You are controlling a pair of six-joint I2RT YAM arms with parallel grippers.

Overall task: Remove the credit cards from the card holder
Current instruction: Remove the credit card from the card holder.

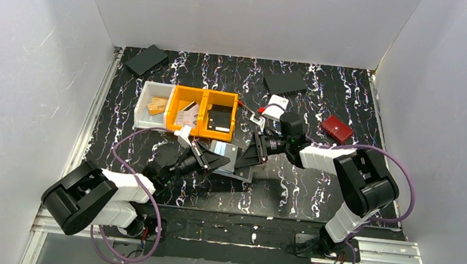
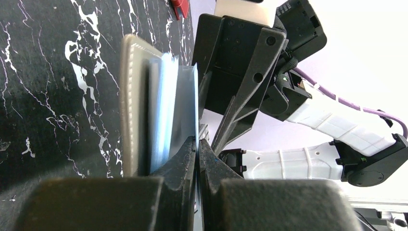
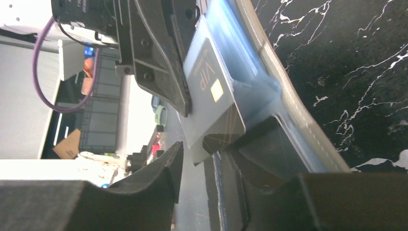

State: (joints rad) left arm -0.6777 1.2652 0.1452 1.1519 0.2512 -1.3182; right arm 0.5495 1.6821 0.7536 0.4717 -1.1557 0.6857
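The grey-taupe card holder stands open on edge between my two grippers. Its outer skin and pale blue inner face show in the left wrist view. My left gripper is shut on the edge of a silvery credit card at its fingertips. In the right wrist view this card bears "VIP" and a gold chip and sticks partly out of the holder. My right gripper is open, with the card's lower corner between its jaws and one finger against the holder's inner face.
Two orange bins and a white bin stand just behind the left gripper. A red wallet lies at the right, a small white case behind the right gripper, and flat black items at the back.
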